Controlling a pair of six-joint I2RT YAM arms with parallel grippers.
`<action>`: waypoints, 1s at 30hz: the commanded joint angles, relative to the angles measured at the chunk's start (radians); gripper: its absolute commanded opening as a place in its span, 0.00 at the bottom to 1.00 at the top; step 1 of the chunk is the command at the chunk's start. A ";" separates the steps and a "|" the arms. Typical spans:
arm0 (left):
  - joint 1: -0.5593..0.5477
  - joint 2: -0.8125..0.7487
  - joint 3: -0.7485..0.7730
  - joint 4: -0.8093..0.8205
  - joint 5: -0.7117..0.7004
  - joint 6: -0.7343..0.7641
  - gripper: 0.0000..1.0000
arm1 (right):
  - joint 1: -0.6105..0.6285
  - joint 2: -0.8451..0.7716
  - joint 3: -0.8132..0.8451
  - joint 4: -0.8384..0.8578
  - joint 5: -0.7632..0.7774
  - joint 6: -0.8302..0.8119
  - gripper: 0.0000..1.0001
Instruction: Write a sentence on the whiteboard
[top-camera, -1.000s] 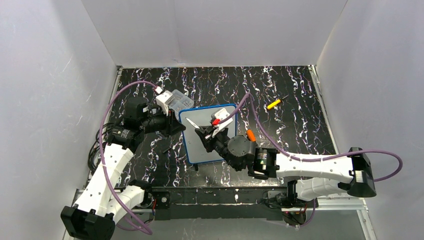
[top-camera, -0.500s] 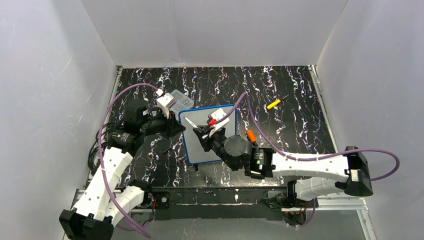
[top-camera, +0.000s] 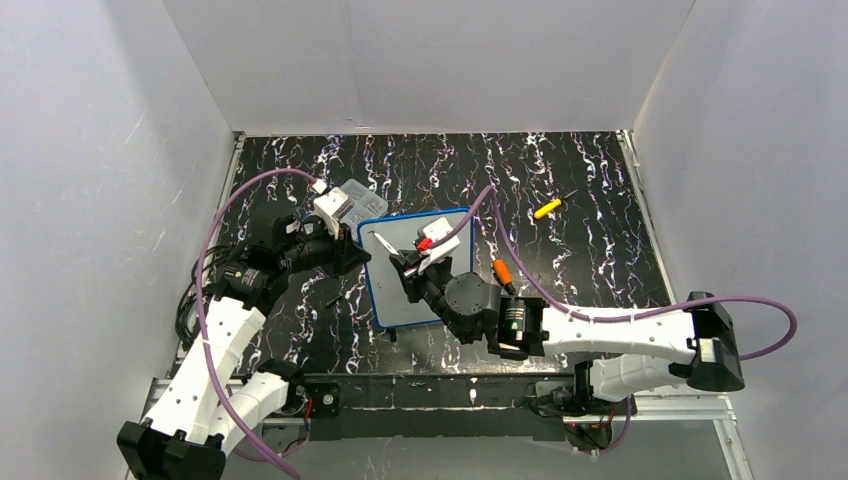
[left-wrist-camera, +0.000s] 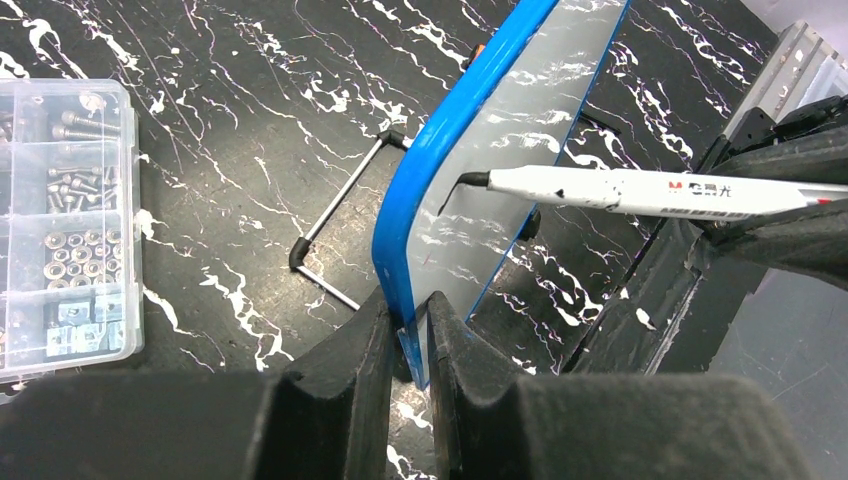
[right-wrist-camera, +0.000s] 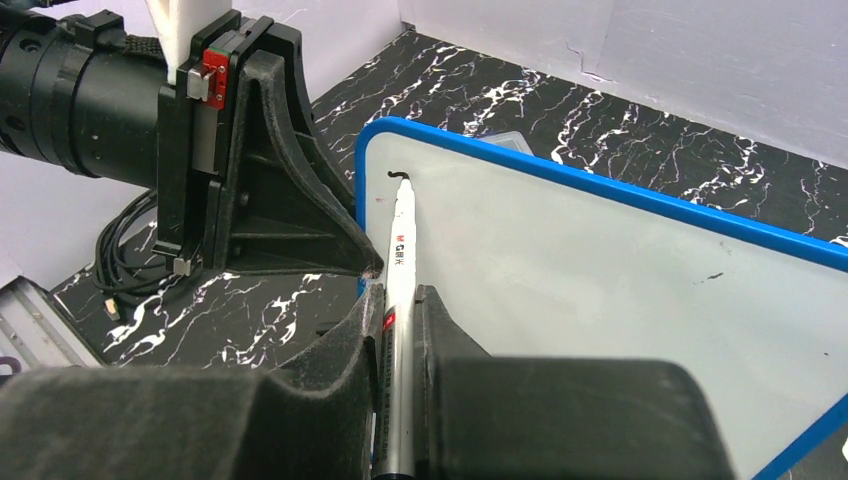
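**Whiteboard station, one moment: items and positions**

Black marble-patterned table with white veining, enclosed by plain white walls on three sides.

1. Whiteboard: white surface with a rounded blue frame. In the top view it sits just left of the table's centre, skewed, with its long sides running roughly from 11 to 5 o'clock.
2. Left gripper: at the board's 9 o'clock edge, fingers pressed together on the blue frame and pinching it.
3. Right gripper: over the board, reaching in from 4 o'clock, fingers clamped on the barrel of a marker.
4. Marker: white barrel with printed lettering. Its black tip points toward the board's 10 o'clock corner and meets the white surface there.
5. Stroke: one short hooked black mark at the marker's tip. A tiny dark speck lies farther along the surface, at 3 o'clock from it in the right wrist view.
6. Compartment box: clear plastic, holding screws and small metal parts, just beside the board's 11 o'clock corner.
7. Wire stand: thin silver metal rods with black corner joints, lying flat on the table between the box and the board.
8. Yellow tool: at 2 o'clock from the board, well apart from it.
9. Orange item: at 3 o'clock from the board, near the right arm's purple cable.
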 joint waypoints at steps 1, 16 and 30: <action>-0.011 -0.009 -0.020 -0.043 -0.017 0.027 0.00 | -0.001 -0.037 0.027 0.010 0.081 0.005 0.01; -0.012 -0.008 -0.022 -0.044 -0.019 0.028 0.00 | 0.002 -0.017 0.027 0.062 -0.070 -0.048 0.01; -0.017 -0.012 -0.019 -0.044 -0.019 0.030 0.00 | 0.002 0.011 0.045 -0.080 0.025 0.024 0.01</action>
